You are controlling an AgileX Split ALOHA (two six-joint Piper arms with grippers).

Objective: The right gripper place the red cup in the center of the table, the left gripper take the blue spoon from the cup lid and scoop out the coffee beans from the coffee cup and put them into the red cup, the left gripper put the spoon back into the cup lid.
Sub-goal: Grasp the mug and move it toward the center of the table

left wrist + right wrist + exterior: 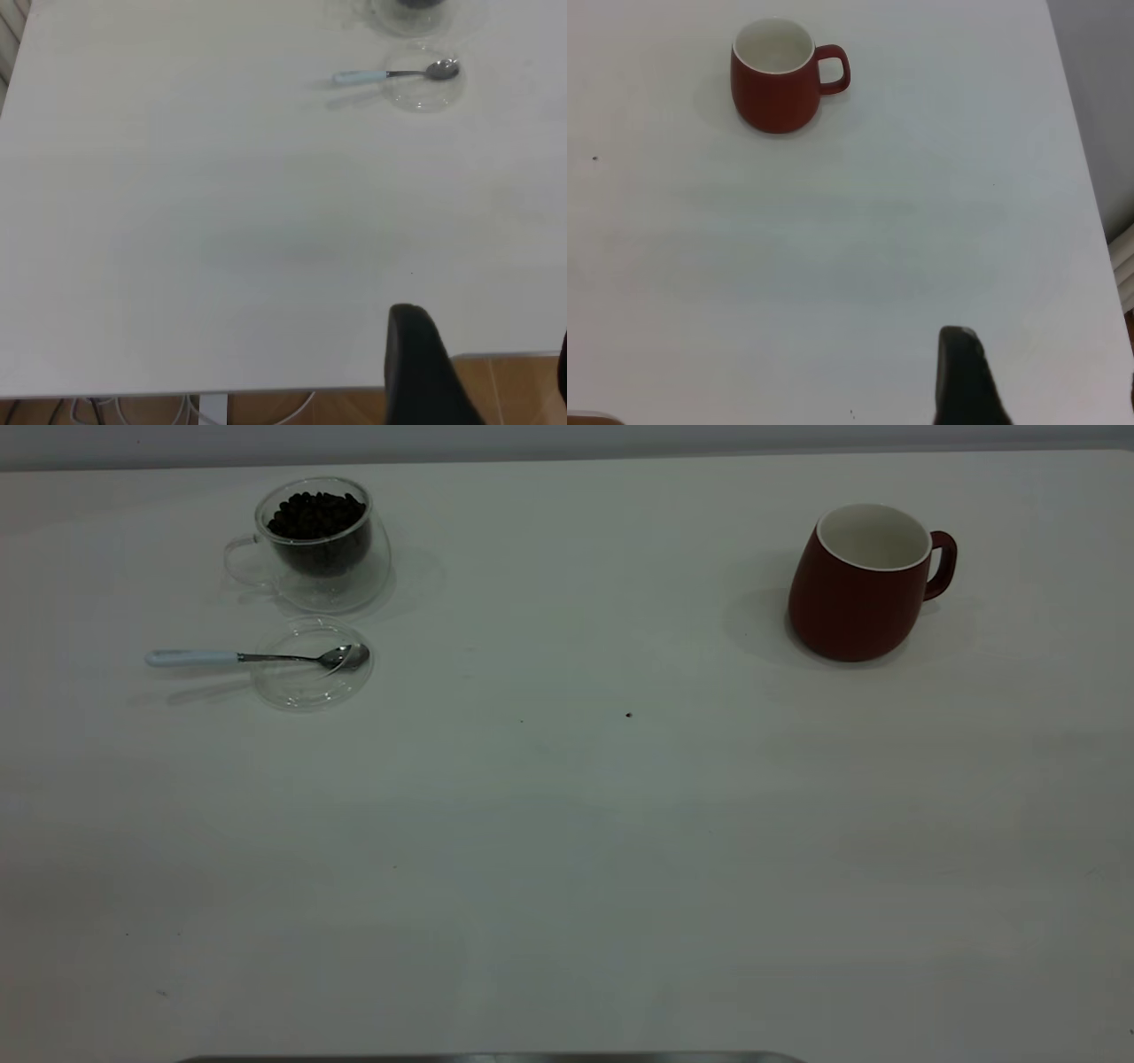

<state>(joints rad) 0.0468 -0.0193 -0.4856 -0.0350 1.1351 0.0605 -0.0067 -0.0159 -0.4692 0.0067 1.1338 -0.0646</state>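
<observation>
The red cup [855,589] [776,78] stands upright at the far right of the table [567,850], handle to the right, and looks empty inside. At the far left the coffee cup [317,545] holds coffee beans [315,514]. Just in front of it lies the cup lid [310,662] [425,81]. The blue spoon [252,658] [390,74] rests with its bowl in the lid and its handle sticking out to the left. My left gripper [485,332] hangs open over the table's near edge, far from the spoon. My right gripper [1045,354] is open, well short of the red cup.
A tiny dark speck [628,714] lies near the table's middle. A grey edge [487,1058] runs along the bottom of the exterior view. Neither arm shows in the exterior view. Wooden floor [505,381] and cables [89,409] lie below the near edge.
</observation>
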